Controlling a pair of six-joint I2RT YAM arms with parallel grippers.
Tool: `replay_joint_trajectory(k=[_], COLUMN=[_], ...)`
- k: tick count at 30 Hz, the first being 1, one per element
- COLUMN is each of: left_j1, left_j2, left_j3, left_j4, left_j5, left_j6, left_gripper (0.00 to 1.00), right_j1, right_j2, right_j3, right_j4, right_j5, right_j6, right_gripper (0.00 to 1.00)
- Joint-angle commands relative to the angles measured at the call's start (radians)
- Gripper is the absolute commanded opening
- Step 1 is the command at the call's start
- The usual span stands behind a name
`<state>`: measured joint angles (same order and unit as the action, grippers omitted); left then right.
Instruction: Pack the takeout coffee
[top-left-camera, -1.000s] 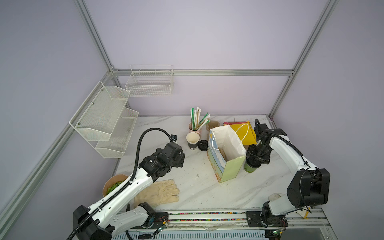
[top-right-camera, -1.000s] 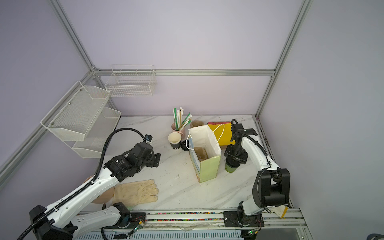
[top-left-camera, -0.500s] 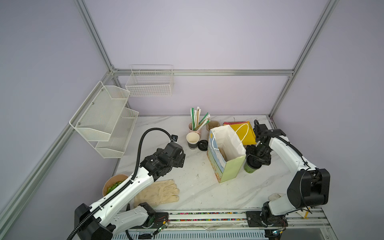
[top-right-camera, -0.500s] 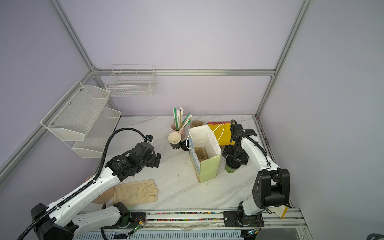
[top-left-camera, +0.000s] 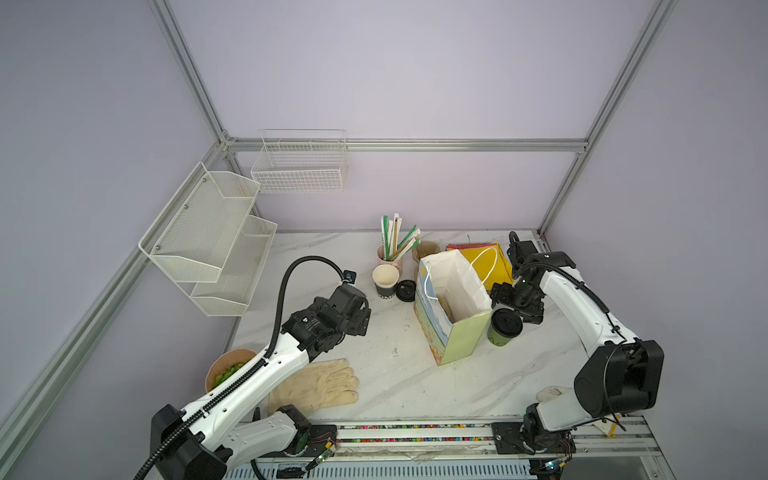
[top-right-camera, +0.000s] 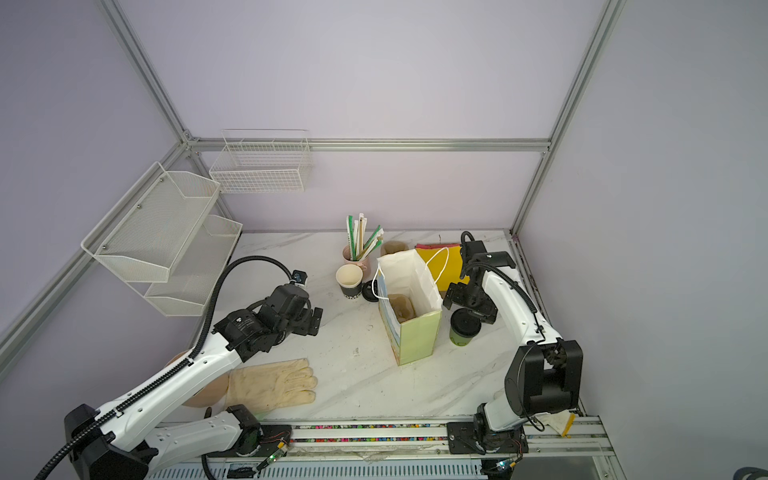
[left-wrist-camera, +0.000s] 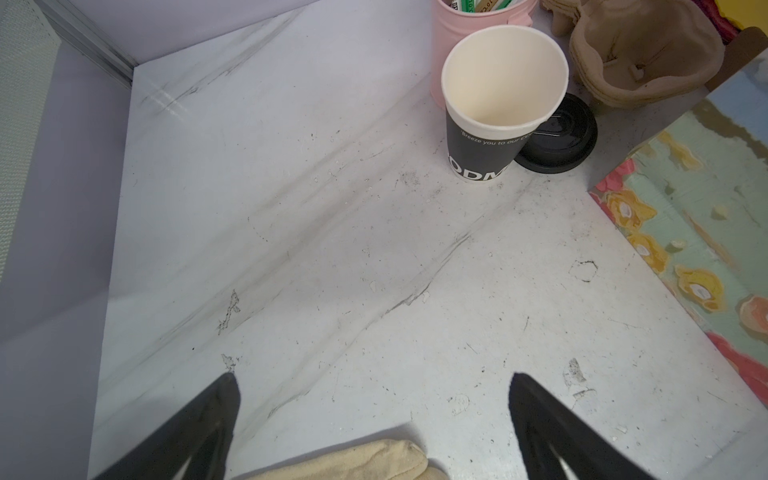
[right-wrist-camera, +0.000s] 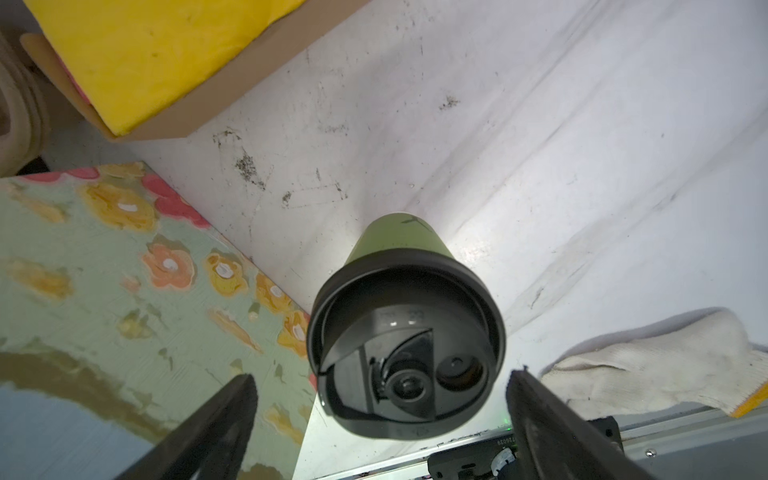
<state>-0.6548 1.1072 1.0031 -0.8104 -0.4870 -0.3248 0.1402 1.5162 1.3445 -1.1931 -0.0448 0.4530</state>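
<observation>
Hovering over the coffee cup (top-left-camera: 504, 326), which stands on the table (top-left-camera: 395, 328) just beside the bag (top-left-camera: 461, 338), the right gripper (right-wrist-camera: 381, 374) gapes wide and empty (left gripper (left-wrist-camera: 372, 376) likewise); pinching only the lid (right-wrist-camera: 405, 353) could pop it off

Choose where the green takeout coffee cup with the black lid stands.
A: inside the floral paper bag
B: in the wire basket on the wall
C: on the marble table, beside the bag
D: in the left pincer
C: the coffee cup stands upright on the marble table next to the floral paper bag, with the right pincer open over its lid, not gripping.
</observation>
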Motion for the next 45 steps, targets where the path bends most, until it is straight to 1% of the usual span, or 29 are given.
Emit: replay_joint_trajectory(k=[1,4,8,10,13,17,28,38,40,45], left_j1=[0.006,0.006,0.006,0.006,0.006,0.006,0.006,0.006,0.006,0.006], left_j2=[-0.003,0.000,0.000,0.001,0.008,0.020,0.035,0.043,0.045,0.052], left_j3=[0.028,0.030,0.031,0.031,0.029,0.035,0.037,0.038,0.040,0.041], left_j4=[-0.002,-0.006,-0.008,-0.008,-0.009,-0.012,-0.017,-0.022,-0.021,-0.025], left_j5=[-0.021,-0.022,-0.022,-0.024,-0.028,-0.024,-0.023,-0.025,-0.024,-0.024], left_j6=[0.001,-0.001,-0.003,-0.002,-0.001,-0.002,0.000,-0.001,-0.001,0.000], left_gripper=[1.00,1.00,1.00,1.00,1.00,1.00,1.00,1.00,1.00,1.00], right_j1=[0.011,0.029,0.039,0.039,0.039,0.039,0.027,0.022,0.022,0.021], right_j2=[-0.022,-0.015,-0.017,-0.025,-0.035,-0.034,-0.019,-0.003,-0.006,-0.019], right_j3=[-0.024,-0.040,-0.055,-0.050,-0.054,-0.044,-0.028,-0.037,-0.042,-0.056], right_j4=[-0.050,-0.055,-0.055,-0.057,-0.054,-0.047,-0.032,-0.005,-0.003,0.003], right_j5=[-0.012,0.019,0.022,0.010,0.019,0.025,0.068,0.018,0.029,0.034], right_j6=[-0.016,-0.017,-0.017,-0.019,-0.020,-0.027,-0.019,-0.034,-0.032,-0.027], right_gripper=[0.97,0.97,0.97,0.97,0.93,0.91,0.91,0.85,0.83,0.83])
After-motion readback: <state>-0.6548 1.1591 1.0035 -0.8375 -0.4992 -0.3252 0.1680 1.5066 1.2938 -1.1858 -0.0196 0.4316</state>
